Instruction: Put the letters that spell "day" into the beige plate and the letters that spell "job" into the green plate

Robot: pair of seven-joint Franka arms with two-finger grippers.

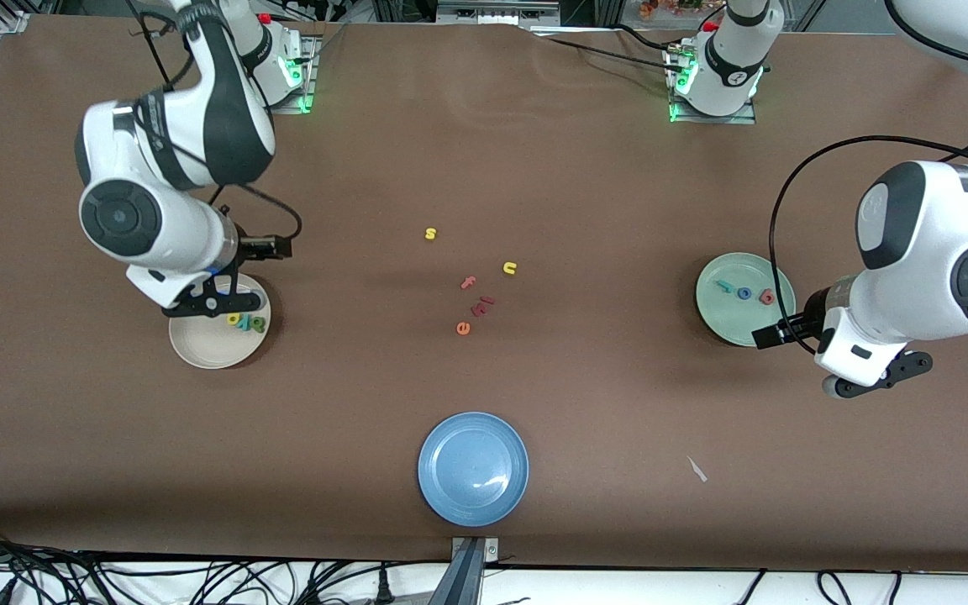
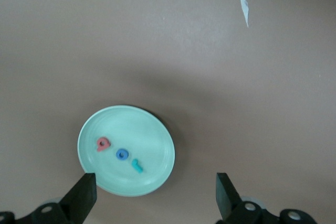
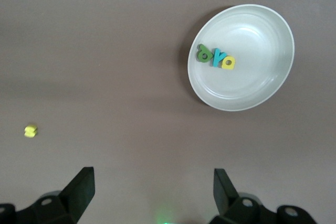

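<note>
**Both words look sorted, arms hanging back**

So the beige plate [image 1: 213, 340] sits toward the right arm's end of the table, and it has the yellow d [image 1: 234, 319], teal y [image 1: 245, 320] and green a [image 1: 257, 323] lying in a tight row, touching each other, around 3 o'clock inside the rim. In the right wrist view the row's long axis runs roughly 10-to-4 across the plate.

The green plate [image 1: 740, 315] is toward the left arm's end. The teal j [image 1: 725, 286], blue o [image 1: 744, 293] and red b [image 1: 766, 297] lie in it in a loose line, close together but not quite touching.

Right gripper [image 1: 228, 296] hangs over the farther edge of the beige plate, fingers spread wide, nothing in them. Left gripper [image 1: 879, 382] hovers over bare table just beside the green plate, off its 4 o'clock side, also wide open and empty.

The leftover s [image 1: 430, 234], u [image 1: 509, 268], f [image 1: 468, 282], e [image 1: 463, 328] and another reddish piece [image 1: 483, 305] stay mid-table, and the blue plate [image 1: 473, 468] sits nearest the camera.

My read: the job's basically done. If anything still needed a nudge, each arm is already the near one for its own plate, with the letters, in the front view, at about 6 o'clock from the right gripper and at about 10 o'clock from the left one.
</note>
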